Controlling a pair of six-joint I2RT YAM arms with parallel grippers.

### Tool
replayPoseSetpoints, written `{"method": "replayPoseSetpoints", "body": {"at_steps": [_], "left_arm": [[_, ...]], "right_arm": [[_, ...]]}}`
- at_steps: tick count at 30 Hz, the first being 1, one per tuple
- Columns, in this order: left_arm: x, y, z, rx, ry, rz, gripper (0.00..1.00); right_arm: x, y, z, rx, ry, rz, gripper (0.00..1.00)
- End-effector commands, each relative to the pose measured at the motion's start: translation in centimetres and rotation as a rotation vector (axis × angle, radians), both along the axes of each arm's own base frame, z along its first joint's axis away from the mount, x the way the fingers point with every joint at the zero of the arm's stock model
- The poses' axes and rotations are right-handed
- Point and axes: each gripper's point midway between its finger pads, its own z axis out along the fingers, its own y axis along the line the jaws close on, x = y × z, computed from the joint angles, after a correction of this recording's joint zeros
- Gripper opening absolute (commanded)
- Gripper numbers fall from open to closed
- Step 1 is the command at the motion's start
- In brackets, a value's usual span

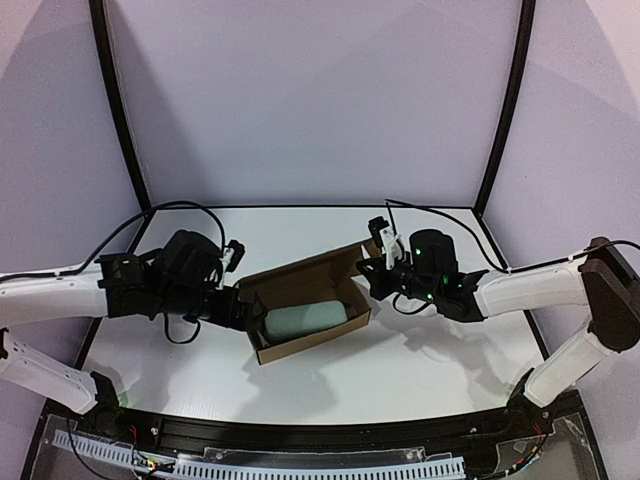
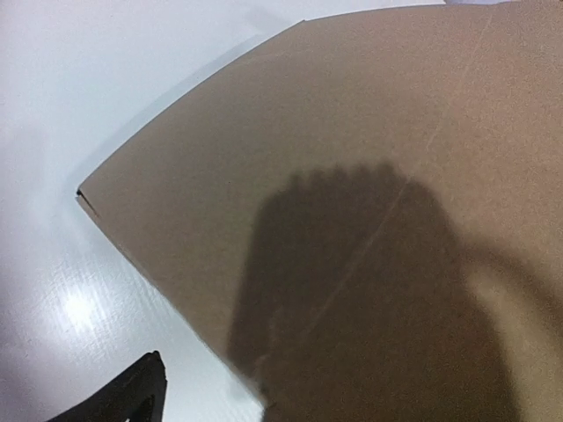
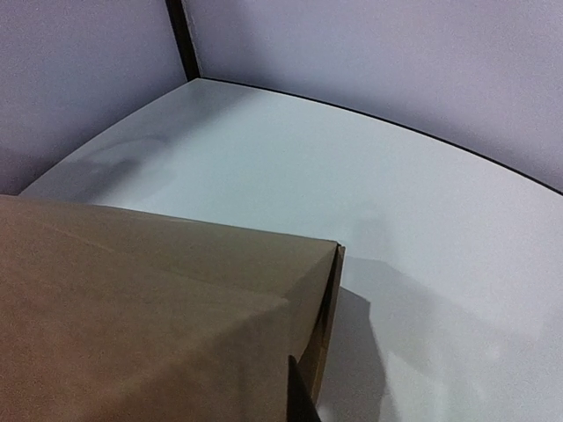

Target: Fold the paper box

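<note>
The paper box (image 1: 310, 272) is plain brown corrugated cardboard with a matte face and sharp die-cut edges. It is already raised into a shallow rectangular tray and sits mid-counter, its long axis running from about 8 o'clock to 2 o'clock in the top view. A taller back panel stands along its 12 o'clock side. Inside lies a pale, rounded, translucent object (image 1: 305, 320) that fills most of the floor.

The counter (image 1: 400, 370) is smooth, white and slightly glossy. The left wrist view shows a bright glare spot on it.

The left arm (image 1: 60, 290) reaches in from 9 o'clock, and the left jaws meet the box's 9 o'clock end. From that wrist the cardboard (image 2: 352, 176) fills the frame with a faint diagonal crease and a dark, ridged shadow across it. Only one black fingertip (image 2: 132, 396) shows, so I cannot tell how far the left jaws are open or whether they grip anything.

The right arm (image 1: 520, 290) comes from 3 o'clock, and the right jaws are at the box's 2 o'clock corner. From that wrist the box corner (image 3: 132, 299) fills only the lower left of the view. Only a thin dark sliver of a finger (image 3: 299, 400) shows beside the corner edge — their opening and hold cannot be told either.

A black cable (image 1: 175, 208) loops at 10 o'clock, and pale lilac walls with black frame poles (image 1: 120, 110) close off the far side.
</note>
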Motion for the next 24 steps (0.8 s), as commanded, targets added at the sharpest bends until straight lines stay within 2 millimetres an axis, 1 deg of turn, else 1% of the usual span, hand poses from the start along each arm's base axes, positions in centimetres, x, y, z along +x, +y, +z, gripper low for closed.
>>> {"method": "replayPoseSetpoints", "body": {"at_steps": [1,3,4,5,6,7,8,9,10,11,12,13,14,15,16,17,19,20,21,23,24], "left_arm": [[-2.1,3.0,-0.4,0.087,0.058,0.012,0.99],[-2.4,3.6,-0.1,0.095,0.065,0.022,0.99],[-2.8,4.7,-0.1,0.121,0.076,0.038,0.99],[-3.0,5.0,0.5,0.110,0.068,0.044,0.99],[-3.4,5.6,0.5,0.122,0.076,0.047,0.99],[-3.4,5.6,1.0,0.109,0.068,0.049,0.99],[-4.1,6.2,2.1,0.078,0.055,0.043,0.99],[-4.2,6.3,2.6,0.057,0.045,0.041,0.99],[-4.4,6.2,4.2,0.002,0.020,0.032,0.99],[-4.3,6.1,4.6,-0.010,0.012,0.032,0.99],[-5.4,5.6,8.3,-0.149,-0.041,-0.025,0.99],[-5.5,5.7,9.3,-0.180,-0.061,-0.030,0.99],[-5.3,5.9,10.7,-0.214,-0.097,-0.018,0.99],[-5.3,6.5,12.0,-0.245,-0.129,0.005,0.99],[-4.5,7.6,13.4,-0.254,-0.176,0.075,0.99],[-3.3,9.2,14.8,-0.260,-0.215,0.195,0.99],[-2.0,10.3,16.3,-0.273,-0.207,0.339,0.99],[-1.2,10.4,15.7,-0.227,-0.217,0.372,0.99],[0.9,9.8,15.8,-0.178,-0.210,0.477,0.99],[2.3,8.5,15.6,-0.137,-0.203,0.488,0.99],[3.7,6.4,15.0,-0.102,-0.179,0.473,0.99]], "right_arm": [[-4.5,-0.7,-8.8,-0.172,0.262,0.088,0.00],[-4.4,-1.0,-9.1,-0.182,0.269,0.066,0.00],[-4.2,-1.3,-9.3,-0.181,0.278,0.041,0.00],[-4.0,-1.4,-9.4,-0.181,0.281,0.027,0.00],[-4.0,-1.5,-9.5,-0.178,0.287,0.019,0.00],[-3.9,-1.5,-9.5,-0.178,0.290,0.015,0.00],[-3.7,-1.6,-9.6,-0.175,0.299,-0.004,0.00],[-3.7,-1.5,-9.6,-0.174,0.299,-0.005,0.00],[-3.8,-1.4,-9.6,-0.169,0.300,0.003,0.00],[-3.7,-1.3,-9.5,-0.162,0.298,0.004,0.00],[-4.0,-1.2,-9.5,-0.149,0.303,0.014,0.00],[-4.0,-1.1,-9.4,-0.143,0.302,0.020,0.00],[-4.1,-1.0,-9.4,-0.140,0.301,0.026,0.00],[-4.2,-1.0,-9.3,-0.138,0.298,0.036,0.00],[-4.3,-0.8,-9.2,-0.135,0.288,0.050,0.00],[-4.4,-0.8,-9.1,-0.134,0.284,0.059,0.00],[-4.5,-0.8,-9.0,-0.138,0.269,0.071,0.00],[-4.6,-0.8,-9.1,-0.140,0.268,0.072,0.00],[-4.6,-0.9,-9.0,-0.142,0.256,0.075,0.00],[-4.7,-0.9,-9.0,-0.148,0.252,0.083,0.00],[-4.7,-0.9,-9.0,-0.152,0.250,0.088,0.00]]}}
